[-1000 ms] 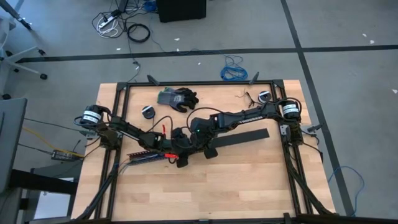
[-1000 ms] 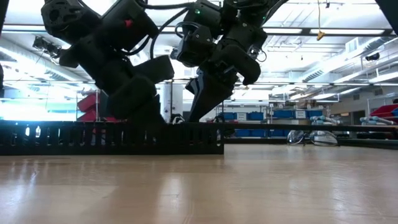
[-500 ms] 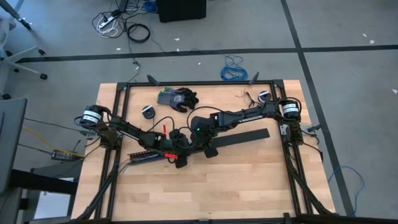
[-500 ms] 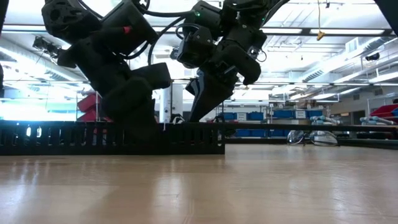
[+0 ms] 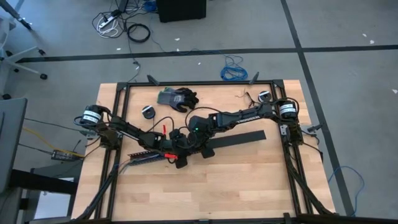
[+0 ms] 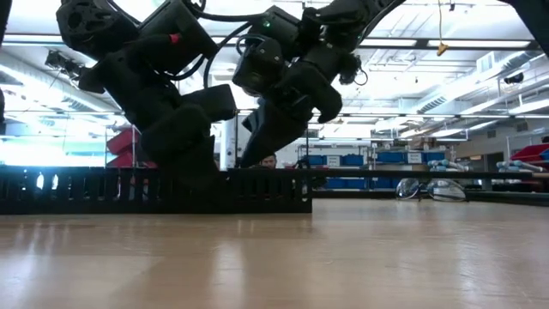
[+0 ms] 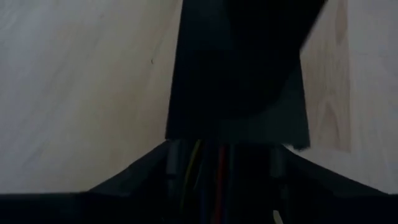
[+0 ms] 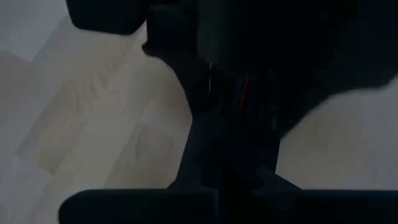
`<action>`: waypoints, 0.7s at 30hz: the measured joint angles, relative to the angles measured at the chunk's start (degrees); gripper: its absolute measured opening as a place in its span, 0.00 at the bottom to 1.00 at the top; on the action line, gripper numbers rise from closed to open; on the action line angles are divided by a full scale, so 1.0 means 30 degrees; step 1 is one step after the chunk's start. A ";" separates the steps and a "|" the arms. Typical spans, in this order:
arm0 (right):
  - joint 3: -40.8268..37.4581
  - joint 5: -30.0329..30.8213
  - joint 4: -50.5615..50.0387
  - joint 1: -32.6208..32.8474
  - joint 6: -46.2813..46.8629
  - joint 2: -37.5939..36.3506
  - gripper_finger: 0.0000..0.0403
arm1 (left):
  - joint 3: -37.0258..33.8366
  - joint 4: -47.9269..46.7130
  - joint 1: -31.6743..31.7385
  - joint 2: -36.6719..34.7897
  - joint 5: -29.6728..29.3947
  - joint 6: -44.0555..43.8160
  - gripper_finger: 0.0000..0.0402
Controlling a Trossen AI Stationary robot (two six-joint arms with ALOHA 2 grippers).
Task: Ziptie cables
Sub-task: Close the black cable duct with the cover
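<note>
The cables [image 5: 132,159], thin coloured wires, lie inside a black slotted channel [image 5: 146,154] on the wooden table, splayed out of its left end. In the left wrist view the wires [image 7: 208,174] run along the channel [image 7: 236,93]. My left gripper [image 7: 224,155] slants down over the channel's right part [image 6: 197,184], open, one finger on either side of it. My right gripper [image 5: 189,148] is shut and slants down just right of it, tips [image 6: 249,159] near the channel's top edge. My right gripper slants down from the table's right over the channel's right end [image 8: 242,93]. Its own dark body hides the tips. I cannot tell whether they touch the channel or the wires.
A flat black strip [image 5: 239,137] lies on the table under the right arm. A grey-and-black glove [image 5: 177,98] lies at the far middle, and two small round things [image 5: 148,112] [image 5: 264,96] lie near the far edge. A black frame [image 5: 205,82] borders the table.
My right gripper has gone a little toward the table's left and down, closer to the channel's right end, staying shut. My left gripper has closed partway without leaving its place over the channel.
</note>
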 joint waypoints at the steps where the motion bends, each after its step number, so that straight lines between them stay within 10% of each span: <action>1: 0.0022 -0.0265 0.0227 -0.0022 0.0021 0.0223 0.00 | -0.0001 0.0004 -0.0007 0.0000 0.0019 -0.0011 0.58; 21: 0.0765 -0.0270 -0.0460 0.0022 0.0132 0.0224 0.00 | -0.0015 0.0084 -0.0007 0.0029 0.0074 -0.0005 0.60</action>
